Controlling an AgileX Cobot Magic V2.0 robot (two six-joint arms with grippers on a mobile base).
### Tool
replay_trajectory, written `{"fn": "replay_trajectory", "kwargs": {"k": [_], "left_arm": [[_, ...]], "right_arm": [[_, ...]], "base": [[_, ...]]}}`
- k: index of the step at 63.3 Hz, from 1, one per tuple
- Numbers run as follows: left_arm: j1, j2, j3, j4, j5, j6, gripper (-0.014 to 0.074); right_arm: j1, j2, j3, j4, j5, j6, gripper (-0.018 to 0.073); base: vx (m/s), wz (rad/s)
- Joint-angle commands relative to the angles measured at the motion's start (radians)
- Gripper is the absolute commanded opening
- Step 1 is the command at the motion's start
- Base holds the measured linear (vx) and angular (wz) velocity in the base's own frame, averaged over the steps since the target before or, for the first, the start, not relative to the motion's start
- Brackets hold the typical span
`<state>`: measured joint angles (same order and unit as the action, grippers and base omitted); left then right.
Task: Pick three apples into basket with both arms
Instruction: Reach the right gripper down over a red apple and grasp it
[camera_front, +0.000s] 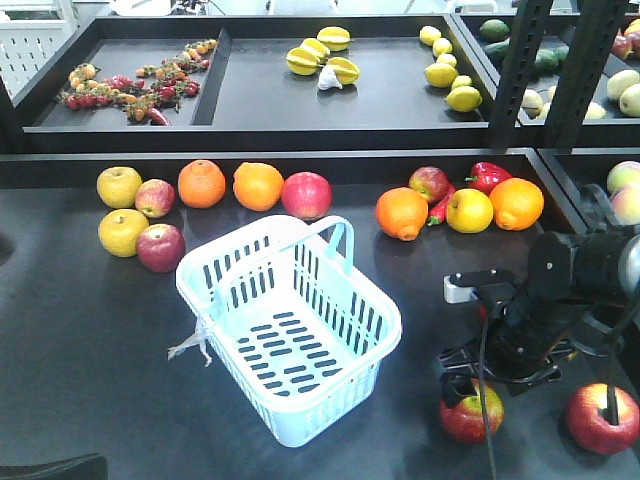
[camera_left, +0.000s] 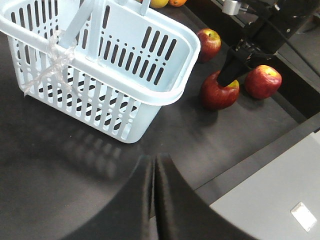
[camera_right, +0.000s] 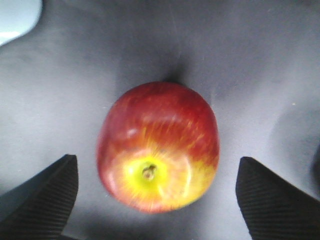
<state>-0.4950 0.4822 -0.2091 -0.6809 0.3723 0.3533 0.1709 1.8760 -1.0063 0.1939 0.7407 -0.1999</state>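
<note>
Now my right gripper spread wide astride apple — no contact; my left gripper pressed together, beside basket.

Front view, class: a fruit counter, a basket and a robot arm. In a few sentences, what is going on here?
The right arm's gripper hangs over a dark red, yellow-streaked round apple lying on the dark counter. Its fingers are open on either side and not touching the apple. The pale blue slotted plastic basket beside it is empty, so no apple is in yet.
</note>
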Motion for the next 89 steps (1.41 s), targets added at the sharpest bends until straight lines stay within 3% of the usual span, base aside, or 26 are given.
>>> {"fn": "replay_trajectory", "kwargs": {"k": [1, 27, 34, 52, 61, 77, 89], "left_arm": [[-0.002, -0.001, -0.029, -0.017, -0.047, 0.002, -0.0007], [-0.002, -0.001, -0.029, -0.017, -0.047, 0.002, -0.0007], [-0.002, -0.001, -0.029, -0.017, -0.047, 0.002, -0.0007], [-0.002, -0.001, -0.029, -0.017, -0.047, 0.002, -0.0007], [-0.002, -0.001, -0.029, -0.017, -0.047, 0.002, -0.0007], [-0.002, -0.001, -0.029, -0.017, -0.047, 0.002, -0.0007], [-0.002, -0.001, -0.029, -0.017, -0.047, 0.002, -0.0007]], "right_arm": [[0.000, -0.012, -0.026, 0.001, -0.018, 0.001, 0.0602], [0.000, 0.048, -0.026, 0.007, -0.057, -0.003, 0.0557], [0.000, 0.048, -0.026, 0.008, -0.040, -0.003, 0.0470], [0.000, -0.029, -0.026, 0.002, 0.033, -0.004, 0.0118], [0.000, -0.175, -0.026, -0.003, 0.068, -0.004, 0.0036], [0.000, -0.452, -0.026, 0.014, 0.114, -0.004, 0.0017], [0.019, -0.531, -0.026, 0.150, 0.122, -0.061, 0.0019]], "base": [[0.00, 0.00], [0.00, 0.00], [0.00, 0.00], [0.00, 0.00], [0.00, 0.00], [0.00, 0.00], [0.00, 0.00]]}}
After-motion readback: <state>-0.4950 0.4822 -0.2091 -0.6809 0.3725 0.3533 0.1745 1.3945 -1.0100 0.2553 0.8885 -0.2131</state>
